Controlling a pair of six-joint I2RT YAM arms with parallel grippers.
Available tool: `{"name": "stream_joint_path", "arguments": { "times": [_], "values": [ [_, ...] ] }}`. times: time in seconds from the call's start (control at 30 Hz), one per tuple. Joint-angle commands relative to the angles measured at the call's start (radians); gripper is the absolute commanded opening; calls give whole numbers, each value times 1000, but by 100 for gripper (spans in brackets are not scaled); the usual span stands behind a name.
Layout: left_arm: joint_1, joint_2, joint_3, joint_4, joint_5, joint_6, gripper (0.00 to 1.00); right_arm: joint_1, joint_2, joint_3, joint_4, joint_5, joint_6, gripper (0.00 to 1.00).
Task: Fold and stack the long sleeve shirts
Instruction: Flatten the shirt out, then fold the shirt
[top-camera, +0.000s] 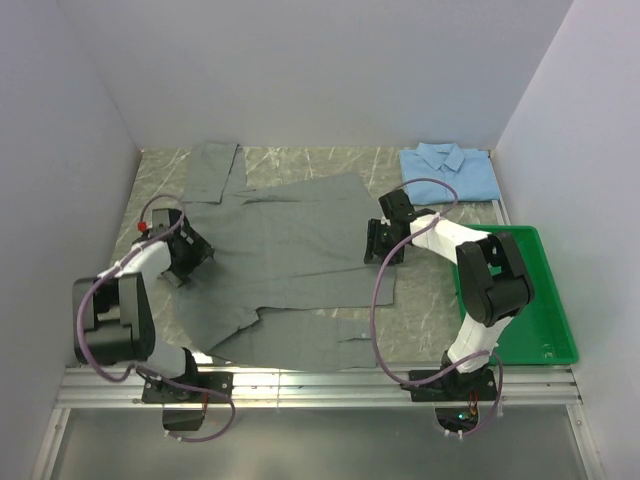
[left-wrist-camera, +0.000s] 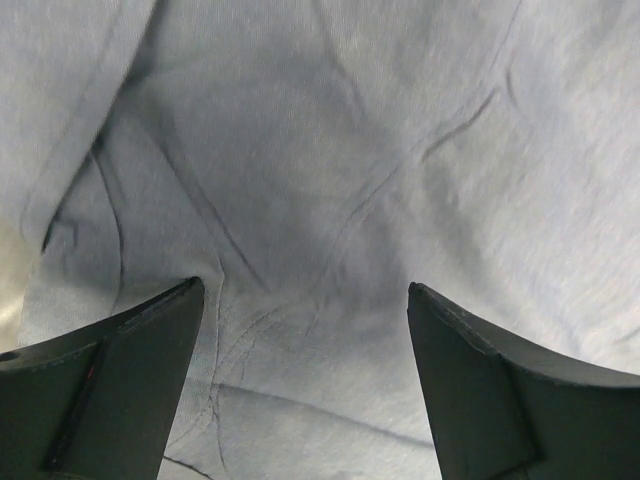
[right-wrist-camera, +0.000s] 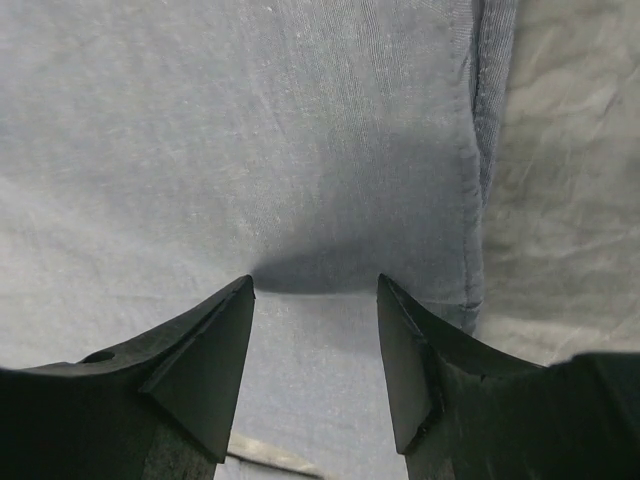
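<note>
Plain grey cloth button-up shirt (top-camera: 290, 260) flat, fold not begun | L tool (left-wrist-camera: 305, 290) wide open, empty | R tool (right-wrist-camera: 315, 282) half open, empty | next: pinch side edges, fold inward

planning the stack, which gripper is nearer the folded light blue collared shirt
Right. The right gripper sits at the right edge of the spread grey cloth shirt, with the light blue collared shirt behind it to its right. The left gripper is at that shirt's left side.

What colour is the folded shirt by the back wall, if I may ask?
Light blue; the shirt shows best from above.
</note>
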Motion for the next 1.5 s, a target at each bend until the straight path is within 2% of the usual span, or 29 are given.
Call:
{"name": "stream_joint_path", "arguments": {
  "times": [0.0,0.1,0.23,0.33,0.4,0.53,0.63,0.77,0.9,1.07,1.3,1.47],
  "values": [
    [4,120,77,43,-1,19,90,-40,29,-2,30,-26,40,61],
    [3,196,160,40,7,48,90,-73,41,4,33,-20,49,61],
    [-2,197,226,25,30,61,91,-94,23,-5,58,-6,65,61],
    [-14,86,221,-16,5,53,92,-91,-99,-14,54,-20,57,61],
    [-16,-42,197,-52,-36,21,93,-91,-164,-52,58,0,69,61],
    [-13,-231,91,-185,-143,-45,91,-91,-340,-155,76,51,118,63],
    [-8,-340,13,-285,-183,-117,95,-91,-406,-213,57,62,138,65],
    [-5,-397,-85,-338,-194,-235,94,-94,-425,-250,9,82,164,77],
    [-3,-405,-145,-346,-173,-307,90,-93,-437,-292,12,46,201,77],
    [3,-400,-182,-339,-248,-389,83,-93,-431,-318,30,34,216,75],
    [18,-333,-231,-256,-200,-381,79,-94,-397,-309,40,14,203,74],
    [18,-282,-241,-214,-174,-346,72,-94,-378,-306,44,3,200,74]
  ]
}}
